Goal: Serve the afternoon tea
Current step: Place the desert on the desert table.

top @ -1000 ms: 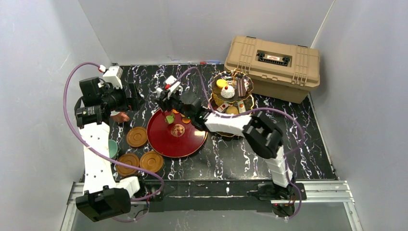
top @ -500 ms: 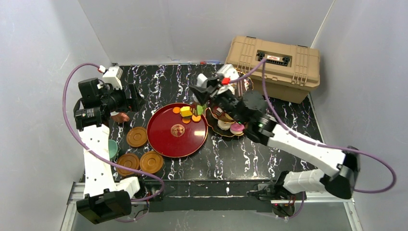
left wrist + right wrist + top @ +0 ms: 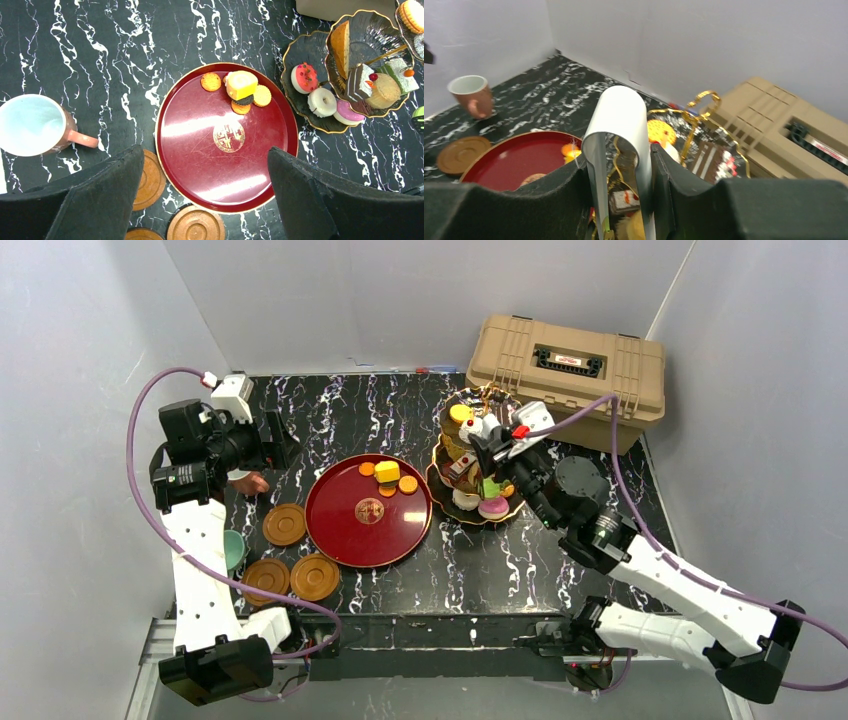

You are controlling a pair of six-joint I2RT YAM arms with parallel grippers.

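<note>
The green tip of the empty tongs you are carrying hangs over the near side of the three-tier stand, low against its tiers. You cannot tell whether it touches one yet. It sits straight below your right gripper, at the end of the metal tongs, whose long axis runs down and away from the fingers toward the stand. Those fingers are part closed, squeezing the tongs' two blades between them. The tips are almost out of the wrist view, with only a green sliver showing.

The coming move, as I judge it, is to carry the empty tongs away to the right of the stand, and the right arm is the one to make it. Mind the gold handle on the far side and the cakes already crowding the tiers.

Your left gripper is spread wide and holds nothing. It hovers well apart to the left, near the pinkish cup. Between the two arms lies the red tray, with a yellow cake and a few cookies at its far edge, just beside the stand. Three saucers and the teal cup sit near left.

All of this rests on a black marbled table. The tan case stands far right, close behind the stand, and pale walls close three sides.
</note>
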